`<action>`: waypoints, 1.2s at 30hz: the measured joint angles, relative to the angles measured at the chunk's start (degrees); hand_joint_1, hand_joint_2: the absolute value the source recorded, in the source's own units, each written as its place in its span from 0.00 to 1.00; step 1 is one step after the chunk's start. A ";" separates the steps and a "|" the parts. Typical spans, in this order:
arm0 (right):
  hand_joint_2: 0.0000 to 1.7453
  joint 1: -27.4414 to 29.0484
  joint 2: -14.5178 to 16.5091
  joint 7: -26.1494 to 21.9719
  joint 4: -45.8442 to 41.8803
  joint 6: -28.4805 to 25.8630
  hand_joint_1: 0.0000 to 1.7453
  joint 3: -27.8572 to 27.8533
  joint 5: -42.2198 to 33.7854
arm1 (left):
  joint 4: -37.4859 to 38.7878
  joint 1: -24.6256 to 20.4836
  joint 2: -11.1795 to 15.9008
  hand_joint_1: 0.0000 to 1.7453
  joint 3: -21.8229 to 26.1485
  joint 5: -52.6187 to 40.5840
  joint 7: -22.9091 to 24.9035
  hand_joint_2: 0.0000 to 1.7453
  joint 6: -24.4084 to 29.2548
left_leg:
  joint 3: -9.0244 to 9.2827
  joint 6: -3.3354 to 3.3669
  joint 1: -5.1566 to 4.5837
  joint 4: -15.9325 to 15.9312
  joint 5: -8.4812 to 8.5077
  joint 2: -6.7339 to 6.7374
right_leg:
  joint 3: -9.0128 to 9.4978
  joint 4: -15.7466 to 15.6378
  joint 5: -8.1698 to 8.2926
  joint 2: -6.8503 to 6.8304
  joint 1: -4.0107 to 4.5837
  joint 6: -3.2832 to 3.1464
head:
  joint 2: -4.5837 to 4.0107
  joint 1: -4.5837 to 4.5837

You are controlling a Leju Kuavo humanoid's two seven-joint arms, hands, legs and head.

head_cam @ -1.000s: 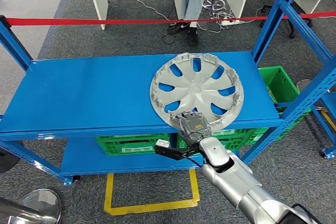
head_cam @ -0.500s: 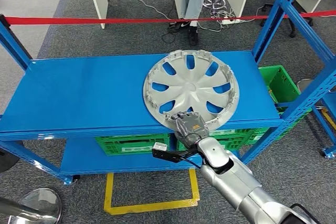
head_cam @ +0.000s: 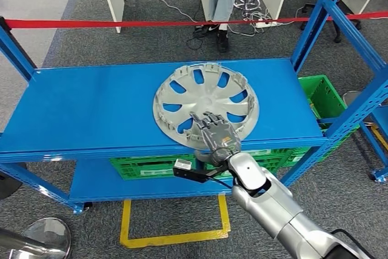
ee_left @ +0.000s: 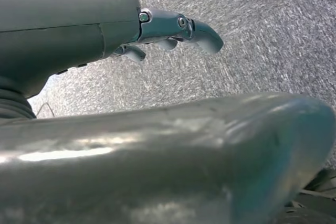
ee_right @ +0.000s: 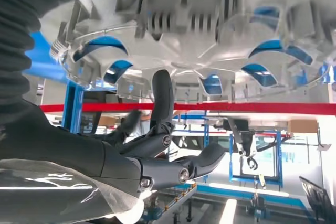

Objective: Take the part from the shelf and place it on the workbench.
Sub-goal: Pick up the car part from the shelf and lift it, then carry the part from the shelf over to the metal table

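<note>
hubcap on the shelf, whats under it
The hubcap lies on the blue shelf, its near edge overhanging. The right robot hand is open over that edge, fingers above. Green crates sit below, partly covered.

Silver right arm [head_cam: 274, 207] ends in a grey, dark-fingered robot hand [head_cam: 217, 134].

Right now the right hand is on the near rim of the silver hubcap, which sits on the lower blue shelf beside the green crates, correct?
Not quite. The hubcap sits on the upper blue shelf, above the green crates, as the head view shows. The right hand is on its near rim.

L hand [ee_left: 118, 30] hangs over grey carpet [ee_left: 257, 51], fingers [ee_left: 198, 27] apart, holding nothing.
</note>
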 joint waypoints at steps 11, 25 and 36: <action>0.00 -0.15 -0.40 0.00 -0.63 0.00 0.00 -0.03 0.00 | 0.27 -0.01 0.00 0.00 0.00 0.00 0.00 0.00 0.00 | 0.00 0.00 0.00 0.01 0.00 0.00 | 0.01 0.00 0.00 0.00 0.00 0.00 | 0.00 -0.01; 0.00 -0.35 -0.56 -0.37 -0.63 0.15 0.00 -0.03 0.14 | 0.68 -0.16 -0.04 0.00 -0.09 0.92 0.00 0.00 0.00 | 0.01 0.00 0.00 0.01 0.00 0.00 | 0.01 0.00 0.00 0.00 0.00 0.00 | 0.00 0.00; 0.00 -0.28 -0.54 -0.61 0.17 3.03 0.00 0.23 -3.94 | 0.95 0.02 -0.32 0.00 -0.05 0.94 -0.04 0.00 0.00 | 0.00 0.00 0.00 0.01 0.00 0.00 | 0.03 0.00 0.00 0.00 0.00 0.00 | 0.00 0.00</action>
